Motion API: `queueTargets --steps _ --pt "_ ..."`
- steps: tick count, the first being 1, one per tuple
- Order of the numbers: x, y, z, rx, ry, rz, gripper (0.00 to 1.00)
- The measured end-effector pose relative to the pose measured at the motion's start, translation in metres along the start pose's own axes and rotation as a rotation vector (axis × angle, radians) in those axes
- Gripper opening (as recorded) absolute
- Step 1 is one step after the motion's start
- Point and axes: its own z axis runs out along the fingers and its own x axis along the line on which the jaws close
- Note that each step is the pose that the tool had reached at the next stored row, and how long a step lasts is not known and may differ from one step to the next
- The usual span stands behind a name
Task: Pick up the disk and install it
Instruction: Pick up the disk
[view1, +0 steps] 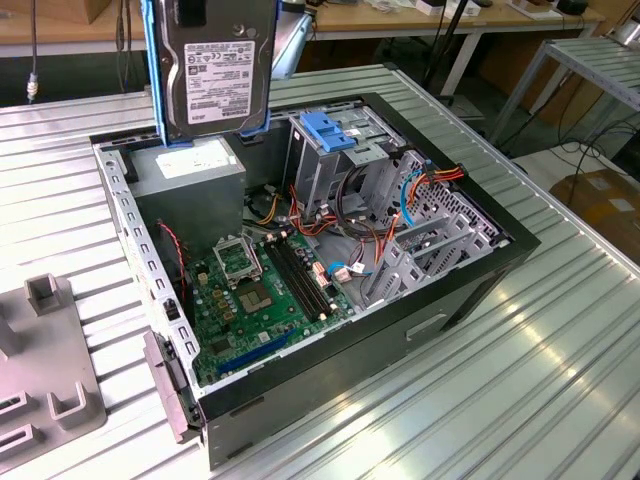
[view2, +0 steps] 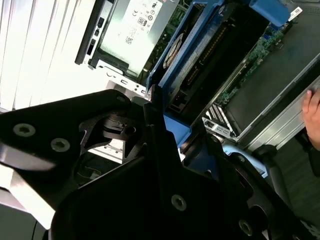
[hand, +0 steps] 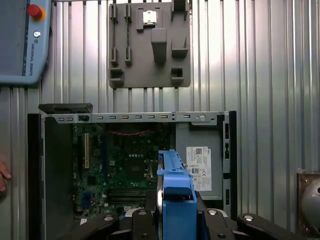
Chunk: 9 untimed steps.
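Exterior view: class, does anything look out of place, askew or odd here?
Only the disk: it hangs upright in the air over the power supply of the open computer case, held in the gripper, not seated in the drive cage. Nothing looks spilled or damaged.

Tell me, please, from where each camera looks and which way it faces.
Exterior view: off the arm, above the table, looking obliquely down into the open computer case; the disk hangs upright above it.
First wrist view: on the arm, looking straight down on the case; the pincer grips the disk, seen edge-on.
Second wrist view: on the arm, looking past the pincer's black body along the disk into the case; a person's hand shows beside the case.
Shared: all three show the disk and the case.
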Motion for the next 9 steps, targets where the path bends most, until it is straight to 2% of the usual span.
queueTargets --steps 4,6,9 --pt "-0.0002 -0.0149 0.0008 -0.0001 0.0022 0.000 0.37" --pt "-0.0004 -0.0254 0.0013 0.0000 0.0038 0.001 0.37" --pt "-0.0003 -0.0284 0.0013 0.0000 0.0037 0.001 0.37"
